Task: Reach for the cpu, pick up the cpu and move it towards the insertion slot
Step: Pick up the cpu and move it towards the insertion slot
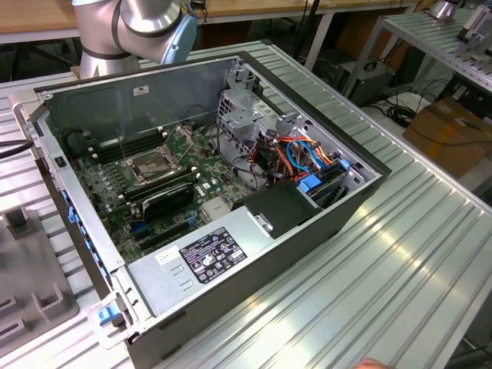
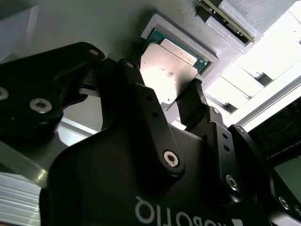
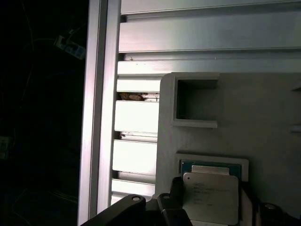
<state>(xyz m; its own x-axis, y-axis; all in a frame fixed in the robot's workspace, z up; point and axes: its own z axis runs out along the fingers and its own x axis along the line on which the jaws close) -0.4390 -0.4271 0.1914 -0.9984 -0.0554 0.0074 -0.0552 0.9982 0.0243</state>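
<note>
Between the pincer (image 2: 163, 82) fingertips, just over the grey holder (image 3: 268, 122) recess: cpu (image 2: 167, 70). Thin, stiff, light, smooth-lidded; underside judged fragile. Pincer narrowed onto two opposite edges, apparently gripping it. Best hold: side edges, not the flat faces.

- Power supply (image 1: 154, 280), exterior view: large black-and-white label (image 1: 213, 254) with rows of marks and fine print, too small to read.
- Small white label (image 1: 165, 258) beside it: unreadable.
- Case wall (image 1: 100, 108): small white sticker (image 1: 141, 90), print not legible.
- Gripper (image 2: 162, 80), second wrist view: white lettering (image 2: 160, 212) on black body, upside down, cut by frame edge.
- Cpu (image 3: 210, 197), first wrist view: few faint printed lines on lid, not legible.
</note>
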